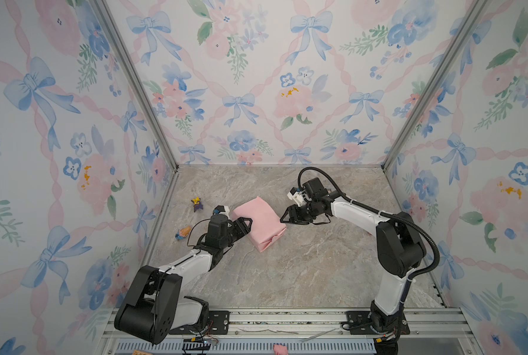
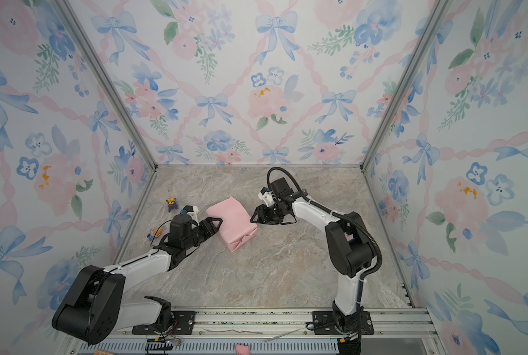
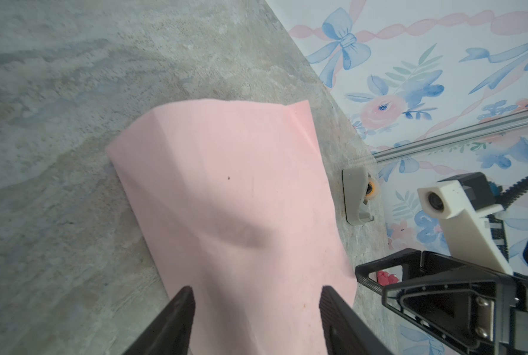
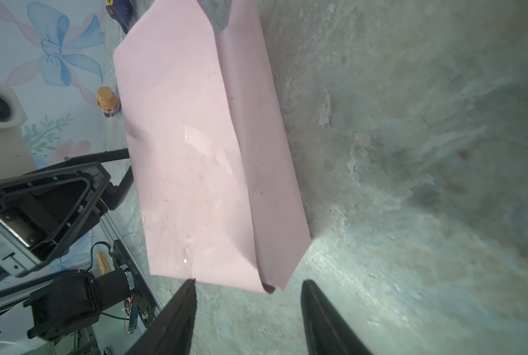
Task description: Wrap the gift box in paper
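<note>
Lying on marbled grey table (image 1: pixel 318 270), pink paper bundle (image 1: pixel 258 222); floral walls (image 1: pixel 256 92).

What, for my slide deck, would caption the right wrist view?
Right gripper, jaws open, hovers at a corner of the pink paper parcel on the marble table.
</note>
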